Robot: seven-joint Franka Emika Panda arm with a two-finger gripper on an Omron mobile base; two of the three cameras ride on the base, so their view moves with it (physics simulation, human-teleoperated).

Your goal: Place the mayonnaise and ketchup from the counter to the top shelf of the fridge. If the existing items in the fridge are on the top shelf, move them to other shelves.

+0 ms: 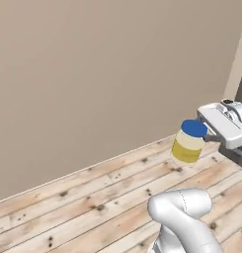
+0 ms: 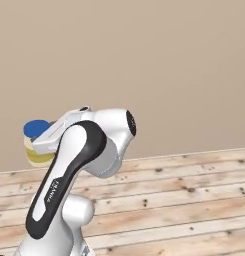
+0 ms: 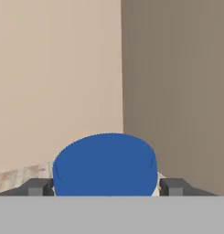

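The gripper [image 1: 207, 136] has its two fingers spread wide and clamped on either side of the mayonnaise [image 1: 188, 142] — the jar hangs in the air at the right of the left base view, clear of the plank floor [image 1: 93, 207] below it and in front of the plain beige wall [image 1: 107, 74]. In the hand view the blue lid [image 3: 105, 163] sits low in the middle of the frame with a dark fingertip [image 3: 36, 186] pressed at each side.

It looks a stiff, smooth-walled jar, probably fairly heavy for its size and likely slippery. The hold just under the lid, across the widest part, seems the sensible place; tilting it much could let it slide.

Counting: one jar, one lid, one gripper, two fingers. A darker grey panel [image 3: 177, 82] fills the right of the hand view — I cannot tell what it is.
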